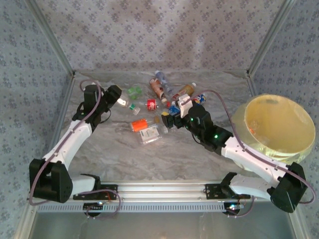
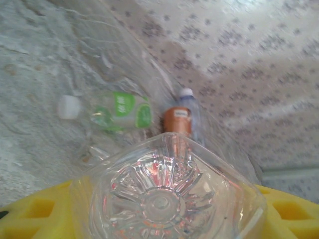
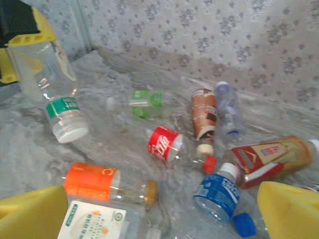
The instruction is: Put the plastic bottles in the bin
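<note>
The plastic bottles (image 3: 164, 144) lie strewn beneath the wide-open, empty right gripper (image 3: 159, 214), ready for picking, while the left gripper (image 1: 118, 101) clamps one clear bottle (image 2: 164, 194) aloft, likely bound for the bin (image 1: 239, 119).

Top camera looks down from behind; both raised wrist cameras apparently share the lying green-labelled bottle (image 2: 119, 111).

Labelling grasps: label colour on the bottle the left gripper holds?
Green label on the bottle; clearest in the right wrist view.
</note>
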`<action>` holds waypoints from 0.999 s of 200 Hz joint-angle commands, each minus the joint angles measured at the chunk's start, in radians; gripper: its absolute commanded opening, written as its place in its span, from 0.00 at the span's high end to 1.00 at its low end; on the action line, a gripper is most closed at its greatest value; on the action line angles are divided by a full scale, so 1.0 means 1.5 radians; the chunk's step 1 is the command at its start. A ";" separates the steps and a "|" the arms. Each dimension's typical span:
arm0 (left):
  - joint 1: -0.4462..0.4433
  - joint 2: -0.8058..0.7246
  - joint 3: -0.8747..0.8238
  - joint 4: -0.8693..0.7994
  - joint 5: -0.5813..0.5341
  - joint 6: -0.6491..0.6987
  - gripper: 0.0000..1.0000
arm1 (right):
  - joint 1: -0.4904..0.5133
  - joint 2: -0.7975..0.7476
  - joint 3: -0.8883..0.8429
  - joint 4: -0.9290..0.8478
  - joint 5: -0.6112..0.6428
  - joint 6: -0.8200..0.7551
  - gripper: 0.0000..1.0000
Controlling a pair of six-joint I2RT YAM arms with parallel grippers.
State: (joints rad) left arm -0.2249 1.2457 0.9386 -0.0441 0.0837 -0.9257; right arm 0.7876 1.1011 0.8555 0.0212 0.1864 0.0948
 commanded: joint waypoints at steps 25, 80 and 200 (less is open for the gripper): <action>-0.049 -0.007 0.041 0.057 0.141 0.100 0.57 | -0.035 0.048 0.053 -0.015 -0.211 0.025 0.00; -0.097 0.022 0.064 0.131 0.253 0.086 0.57 | -0.027 0.152 0.129 -0.029 -0.333 0.062 0.00; -0.142 0.065 0.093 0.174 0.305 0.082 0.56 | -0.034 0.215 0.157 -0.013 -0.400 0.115 0.34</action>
State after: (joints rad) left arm -0.4286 1.3392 1.0386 0.1776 0.5098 -0.8116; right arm 0.7456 1.4288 1.0706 -0.0189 -0.3653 0.2550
